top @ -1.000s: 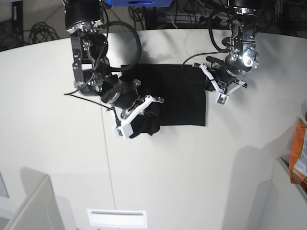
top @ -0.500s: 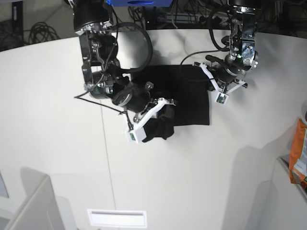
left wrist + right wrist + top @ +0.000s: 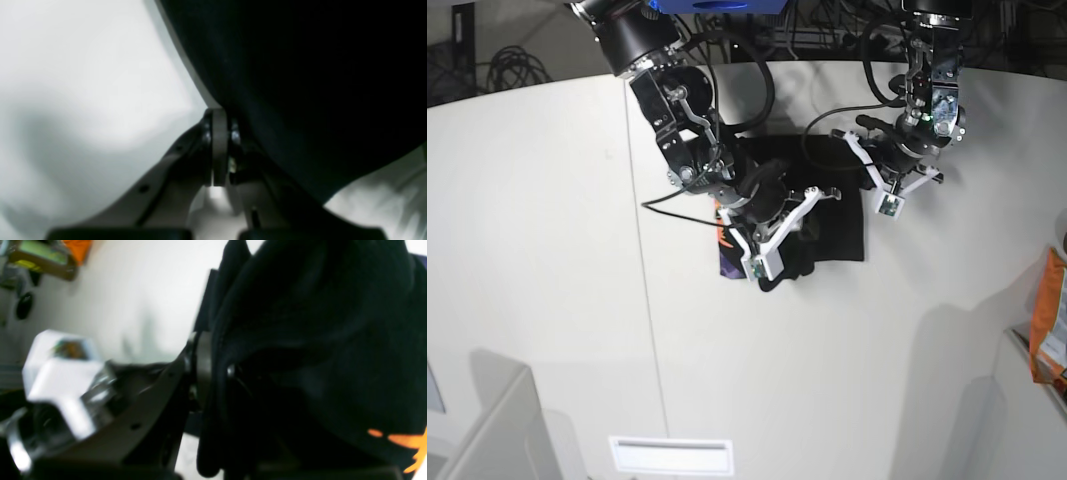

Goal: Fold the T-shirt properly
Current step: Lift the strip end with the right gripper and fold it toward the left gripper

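Observation:
The black T-shirt (image 3: 837, 215) lies on the white table (image 3: 547, 250), partly folded over itself. A strip of its orange and purple print (image 3: 724, 245) shows at the left edge. My right gripper (image 3: 787, 240) is shut on a bunch of the black cloth and holds it over the shirt's middle. In the right wrist view the gripper (image 3: 206, 373) pinches the cloth (image 3: 300, 340), and orange print (image 3: 400, 440) shows low. My left gripper (image 3: 867, 172) is shut on the shirt's right edge. In the left wrist view the gripper (image 3: 223, 143) grips the cloth (image 3: 317, 83).
An orange packet (image 3: 1049, 320) sits at the right edge by a grey bin. A grey box (image 3: 487, 430) stands at the lower left and a white slot (image 3: 670, 455) at the front. Cables lie behind the table. A seam (image 3: 652, 300) runs down the tabletop.
My right gripper has carried the shirt's left part to the right, over the rest, turning up the orange and purple print. My left gripper has hardly moved.

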